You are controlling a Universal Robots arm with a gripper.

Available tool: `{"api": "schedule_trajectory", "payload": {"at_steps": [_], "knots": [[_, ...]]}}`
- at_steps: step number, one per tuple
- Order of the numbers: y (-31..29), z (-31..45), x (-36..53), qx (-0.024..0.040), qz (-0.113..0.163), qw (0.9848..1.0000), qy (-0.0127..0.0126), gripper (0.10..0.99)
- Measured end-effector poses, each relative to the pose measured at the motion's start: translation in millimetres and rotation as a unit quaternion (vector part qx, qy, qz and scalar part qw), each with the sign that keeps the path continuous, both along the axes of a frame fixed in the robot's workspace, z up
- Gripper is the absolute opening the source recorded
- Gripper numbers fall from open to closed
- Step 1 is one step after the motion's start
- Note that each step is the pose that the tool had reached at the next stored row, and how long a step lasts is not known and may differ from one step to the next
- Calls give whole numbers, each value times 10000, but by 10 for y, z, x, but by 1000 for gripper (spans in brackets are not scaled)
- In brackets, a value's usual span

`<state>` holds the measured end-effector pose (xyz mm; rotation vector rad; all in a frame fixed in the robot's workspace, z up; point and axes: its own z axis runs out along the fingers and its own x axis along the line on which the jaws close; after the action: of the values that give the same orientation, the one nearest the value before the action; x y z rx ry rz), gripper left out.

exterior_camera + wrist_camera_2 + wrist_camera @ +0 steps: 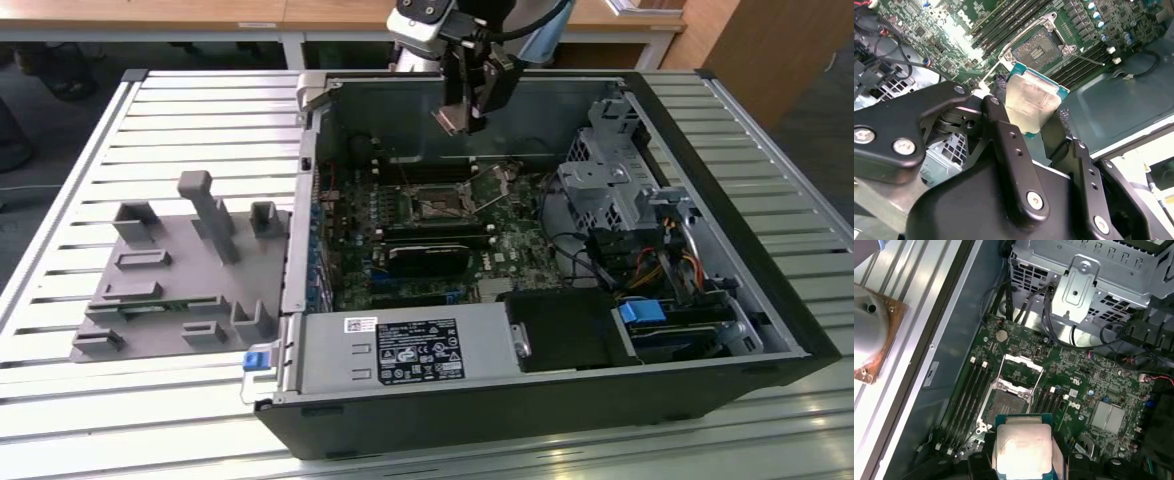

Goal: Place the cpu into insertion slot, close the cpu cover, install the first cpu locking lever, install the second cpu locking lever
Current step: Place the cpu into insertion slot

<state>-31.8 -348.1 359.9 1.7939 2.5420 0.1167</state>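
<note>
— Well, about the gripper (1029, 120): clenched on anything?
— Clenched on the cpu (1033, 97) by 2 opposite edges, tilted, held well above the motherboard (1079, 375).
— And room below?
— Plenty: well apart from the insertion slot (1004, 405), bare to its rim, with the cpu cover (1024, 362) swung open past 1 edge, inside the open case (534, 420).

The cpu (1031, 97), a flat square chip with a dull silver-beige metal top and a teal-edged base, is clamped at two opposite edges by the gripper (1029, 122). It hangs in the air above the green motherboard (1079, 370), well apart from it. The insertion slot (1004, 407), a square black socket with a dark pin field and a metal rim, lies bare on the board. The cpu cover (1023, 362), a thin silver frame with a large square window, is swung open off the slot, joined at one of its edges.
</note>
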Motion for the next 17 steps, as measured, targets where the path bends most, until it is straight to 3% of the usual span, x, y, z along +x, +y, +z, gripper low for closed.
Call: {"api": "schedule_trajectory", "payload": {"at_steps": [9, 17], "knots": [[11, -36, 0, 0, -436, 9990, 36, 529], [21, -68, 0, 1, -893, 9960, 51, 529]]}}
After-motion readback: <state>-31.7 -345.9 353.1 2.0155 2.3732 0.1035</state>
